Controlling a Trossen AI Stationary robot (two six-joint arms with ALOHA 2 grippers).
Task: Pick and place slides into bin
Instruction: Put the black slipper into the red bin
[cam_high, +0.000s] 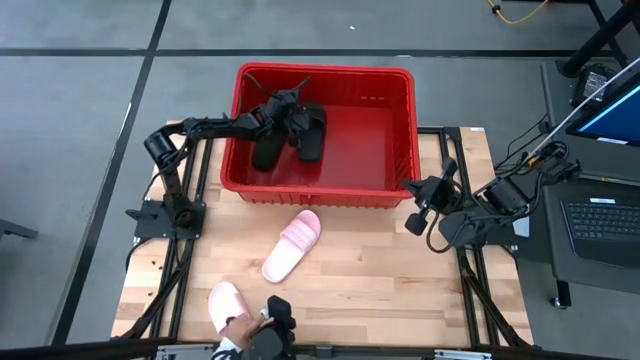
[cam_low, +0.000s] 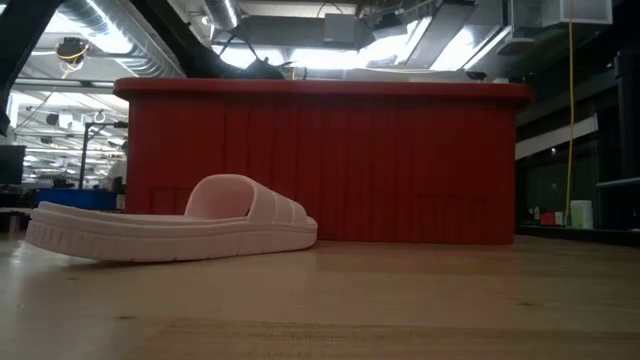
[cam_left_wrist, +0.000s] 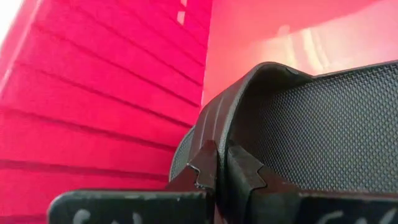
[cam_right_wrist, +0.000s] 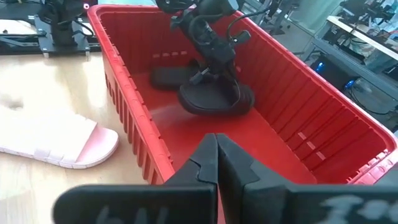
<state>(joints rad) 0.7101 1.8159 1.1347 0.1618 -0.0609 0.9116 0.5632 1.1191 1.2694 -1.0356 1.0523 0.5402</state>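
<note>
Textured black slide (cam_left_wrist: 323, 130) strap pinched in left pincer (cam_left_wrist: 222, 171), ribbed glossy red bin (cam_high: 395, 150), right pincer (cam_right_wrist: 217, 163) closed empty.

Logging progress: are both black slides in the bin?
Yes. Both black slides lie inside the red bin; the left gripper grips one.

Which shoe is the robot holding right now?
The black slide nearer the bin's middle: the left pincer is shut on its strap. The other black slide lies loose beside it, and both pink slides are on the table.
</note>
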